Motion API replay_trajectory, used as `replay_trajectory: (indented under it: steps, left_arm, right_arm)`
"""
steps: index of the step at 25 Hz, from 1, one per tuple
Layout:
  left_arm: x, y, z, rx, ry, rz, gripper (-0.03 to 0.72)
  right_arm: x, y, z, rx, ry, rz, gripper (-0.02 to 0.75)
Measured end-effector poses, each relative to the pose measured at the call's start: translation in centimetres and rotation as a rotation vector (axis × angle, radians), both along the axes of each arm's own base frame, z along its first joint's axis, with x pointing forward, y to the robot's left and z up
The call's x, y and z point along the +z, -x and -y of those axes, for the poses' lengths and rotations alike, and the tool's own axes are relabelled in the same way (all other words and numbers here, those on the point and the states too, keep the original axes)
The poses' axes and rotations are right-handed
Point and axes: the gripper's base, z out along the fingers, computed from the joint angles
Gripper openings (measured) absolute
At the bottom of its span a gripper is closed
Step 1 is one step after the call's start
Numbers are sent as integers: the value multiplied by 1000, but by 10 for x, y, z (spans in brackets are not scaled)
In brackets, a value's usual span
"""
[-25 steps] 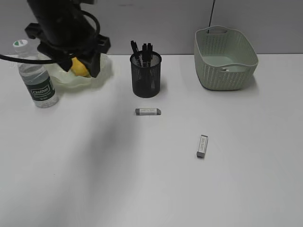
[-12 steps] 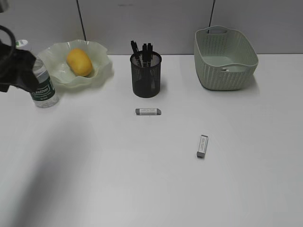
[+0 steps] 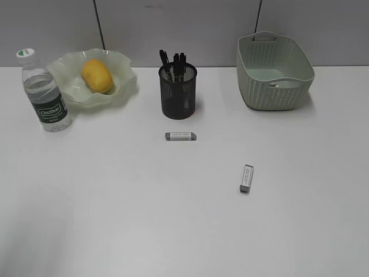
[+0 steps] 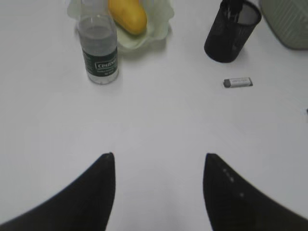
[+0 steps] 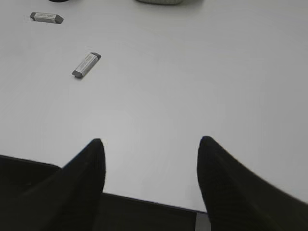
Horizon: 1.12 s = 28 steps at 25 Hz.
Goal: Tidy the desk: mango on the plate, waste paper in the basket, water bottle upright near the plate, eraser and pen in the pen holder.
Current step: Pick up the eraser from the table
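Both grippers empty with jaws spread: left gripper (image 4: 159,166) hovers over bare desk (image 3: 115,219), right gripper (image 5: 150,149) at the desk's near edge. Ahead-left of the left gripper the water bottle (image 4: 98,48) stands upright, just beside the plate (image 4: 156,24) holding the mango (image 4: 127,15). One eraser (image 4: 237,82) lies ahead-right, long axis crosswise, near the pen holder (image 4: 230,30); the second eraser (image 5: 86,65) lies ahead-left of the right gripper, long axis diagonal.

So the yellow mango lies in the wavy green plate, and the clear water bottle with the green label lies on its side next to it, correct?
Not quite: the clear water bottle stands upright beside the wavy green plate, as the exterior view shows. The yellow mango does lie in the plate.
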Motion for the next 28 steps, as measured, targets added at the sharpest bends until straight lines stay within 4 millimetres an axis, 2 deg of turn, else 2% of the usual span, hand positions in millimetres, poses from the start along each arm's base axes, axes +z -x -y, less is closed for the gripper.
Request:
replay_trajectory:
  steps: [6,11,14,18,21,24,28]
  left_arm:
    - [8,66,-20,2,23,136,441]
    - [-5,98,-31,9,17,164,438]
    - [-13,105,-32,7,16,152,438]
    - [-28,102,-32,8,-5,89,438]
    - [-32,101,-31,8,-10,72,438]
    - [-32,101,-32,9,-17,74,435]
    - [-32,101,-32,-2,-35,79,434]
  right_arm:
    - [-1,-8,-3,1,14,-50,483]
    - [-3,-18,-7,2,37,-118,483]
    - [-4,-25,-9,2,52,-161,483]
    - [-6,-34,-13,2,73,-222,483]
    - [-5,-44,-16,2,91,-272,483]
    - [-1,-60,-22,4,104,-309,483]
    - [3,-90,-33,8,114,-348,483]
